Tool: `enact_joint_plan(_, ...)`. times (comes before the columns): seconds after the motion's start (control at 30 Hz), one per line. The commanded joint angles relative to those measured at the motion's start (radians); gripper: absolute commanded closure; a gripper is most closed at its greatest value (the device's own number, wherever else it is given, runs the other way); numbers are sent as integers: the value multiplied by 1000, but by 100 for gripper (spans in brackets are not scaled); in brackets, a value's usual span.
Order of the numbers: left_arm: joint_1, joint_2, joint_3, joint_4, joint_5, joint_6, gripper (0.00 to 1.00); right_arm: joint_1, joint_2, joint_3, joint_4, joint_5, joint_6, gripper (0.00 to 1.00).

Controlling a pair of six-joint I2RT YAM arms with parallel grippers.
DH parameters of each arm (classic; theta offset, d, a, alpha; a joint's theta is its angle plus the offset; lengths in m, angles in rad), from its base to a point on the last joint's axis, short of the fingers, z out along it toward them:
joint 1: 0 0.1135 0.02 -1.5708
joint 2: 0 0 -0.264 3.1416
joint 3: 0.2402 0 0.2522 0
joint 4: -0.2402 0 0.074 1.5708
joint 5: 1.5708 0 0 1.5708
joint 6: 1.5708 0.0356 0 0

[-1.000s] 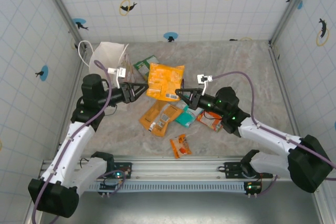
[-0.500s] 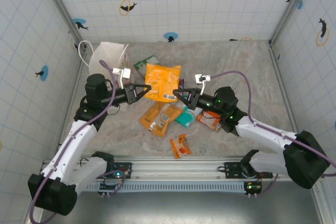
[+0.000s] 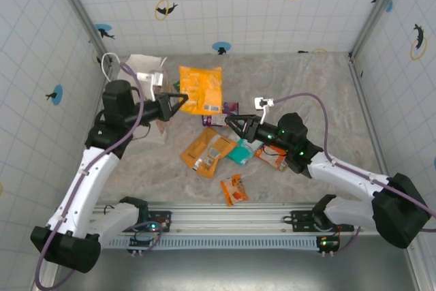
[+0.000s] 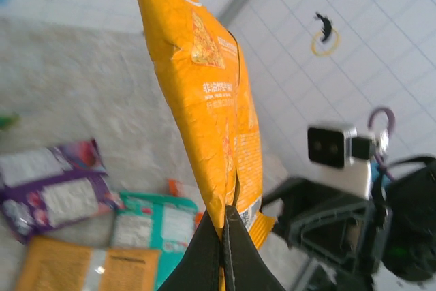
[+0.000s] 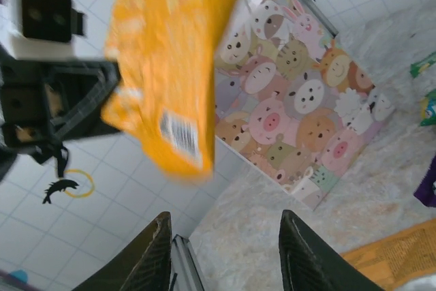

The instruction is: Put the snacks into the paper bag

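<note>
My left end effector (image 3: 182, 99) pinches the edge of the crinkly orange packet (image 3: 201, 89), barcode showing; my right end effector (image 3: 229, 122) stands open nearby.

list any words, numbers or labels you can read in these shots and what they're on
Nothing reads clearly enough to quote.
yellow packet: white Chinese characters, too small to make out for sure.
Same packet, barcode: digits blurred.
purple packet: white label panel, print blurred.
teal packet: print blurred.
orange packet: dark lines of print, too small.
</note>
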State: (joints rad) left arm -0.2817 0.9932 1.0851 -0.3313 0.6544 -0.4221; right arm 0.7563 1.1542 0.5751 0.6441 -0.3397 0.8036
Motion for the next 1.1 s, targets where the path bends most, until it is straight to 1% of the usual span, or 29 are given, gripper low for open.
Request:
enact_joint_plan(0.0, -1, 27, 128, -101, -217, 114, 100, 16, -20, 22, -66, 39, -37, 55)
enact_joint_plan(0.1, 0, 74, 224, -101, -302, 172, 100, 22, -21, 22, -117, 43, -63, 54)
enact_joint_plan(0.27, -1, 144, 358, -108, -470, 286, 100, 23, -21, 8, -121, 45, -75, 54)
enact_joint_plan(0.37, 0, 198, 446, -138, -529, 347, 100, 30, -20, 2, -123, 47, -78, 54)
enact_joint_plan(0.47, 0, 230, 496, -145, -613, 406, 100, 35, -21, -3, -133, 45, -86, 54)
enact_joint_plan(0.63, 0, 235, 512, -129, -760, 477, 100, 48, -25, -3, -162, 54, -98, 54)
enact_joint_plan(0.77, 0, 266, 578, -230, -865, 531, 100, 58, -36, -6, -174, 68, -104, 53)
enact_joint_plan(0.87, 0, 259, 559, -275, -951, 541, 100, 59, -39, -12, -181, 73, -103, 53)
enact_joint_plan(0.97, 0, 244, 513, -312, -994, 540, 100, 62, -33, -14, -190, 75, -100, 53)
enact_joint_plan(1.07, 0, 255, 499, -396, -1028, 538, 100, 70, -24, -3, -205, 77, -100, 53)
